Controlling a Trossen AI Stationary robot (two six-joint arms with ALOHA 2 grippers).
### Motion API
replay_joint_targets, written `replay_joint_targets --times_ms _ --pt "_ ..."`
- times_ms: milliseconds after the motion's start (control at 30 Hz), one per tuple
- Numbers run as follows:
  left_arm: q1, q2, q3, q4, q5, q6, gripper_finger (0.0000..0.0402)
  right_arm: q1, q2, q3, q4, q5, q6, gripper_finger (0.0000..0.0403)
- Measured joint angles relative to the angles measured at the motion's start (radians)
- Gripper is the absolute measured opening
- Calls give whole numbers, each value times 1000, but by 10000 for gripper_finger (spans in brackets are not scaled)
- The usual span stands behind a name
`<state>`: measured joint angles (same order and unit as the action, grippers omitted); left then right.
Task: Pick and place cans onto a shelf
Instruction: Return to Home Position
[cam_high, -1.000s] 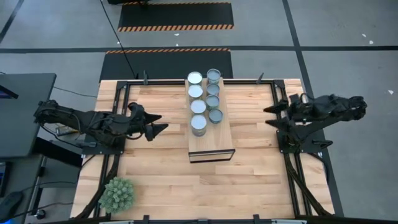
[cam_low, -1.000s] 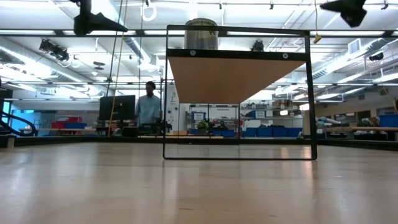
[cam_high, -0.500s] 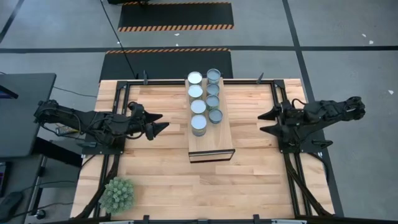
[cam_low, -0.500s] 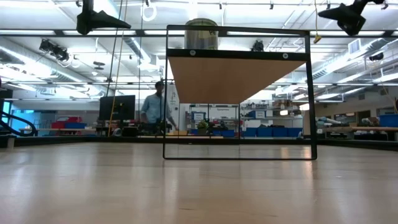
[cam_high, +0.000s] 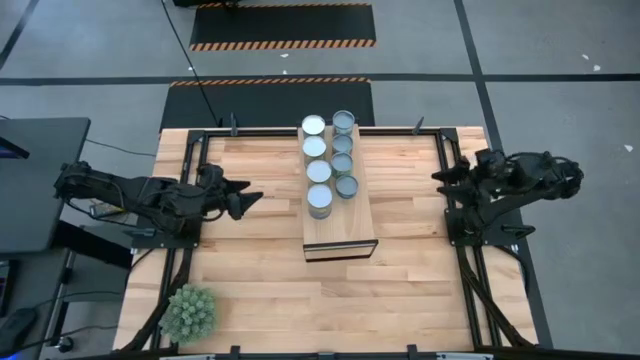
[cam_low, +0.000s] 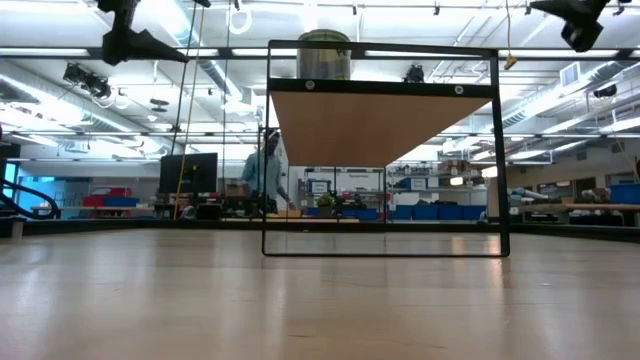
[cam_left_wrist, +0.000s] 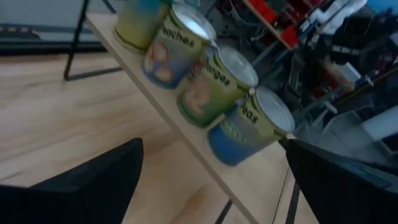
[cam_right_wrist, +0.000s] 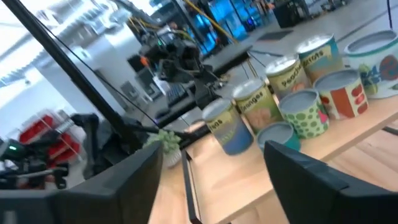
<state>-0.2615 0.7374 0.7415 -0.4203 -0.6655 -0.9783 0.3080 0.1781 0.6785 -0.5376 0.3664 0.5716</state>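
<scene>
Eight upright cans (cam_high: 319, 171) atop shelf (cam_high: 340, 229)

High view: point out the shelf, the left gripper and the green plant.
shelf (cam_high: 340, 229): high view, bare plank near its open end.
left gripper (cam_high: 252, 193): high view, between its fingertips.
green plant (cam_high: 189, 312): high view, middle of the foliage.

Bright, even overhead light fills the high view; shadows on the table (cam_high: 260, 270) are faint, and midway between the left claw (cam_high: 252, 195) and the right claw (cam_high: 440, 180) the tops of the cans (cam_high: 319, 171) gleam pale. In the low view the light comes from ceiling strips (cam_low: 60, 52) behind the claws, so both show as black shapes; below them the table carries a pale sheen, and the underside of the shelf (cam_low: 380, 125) lies in shade. In the wrist views each claw's fingers (cam_left_wrist: 93, 183) are near black; ahead of them the lids glint.
</scene>
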Motion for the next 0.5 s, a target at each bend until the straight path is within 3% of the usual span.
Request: replay_joint_targets --times_ms 133,267,500 --pt "0 -42 -43 16 -46 13 400 0 -70 0 -4 0 -5 245" --pt "1 -83 -148 132 -69 9 400 0 -126 0 -9 9 -28 207" --pt "0 -144 -317 351 -77 -13 400 0 -173 -1 -81 60 -16 175"
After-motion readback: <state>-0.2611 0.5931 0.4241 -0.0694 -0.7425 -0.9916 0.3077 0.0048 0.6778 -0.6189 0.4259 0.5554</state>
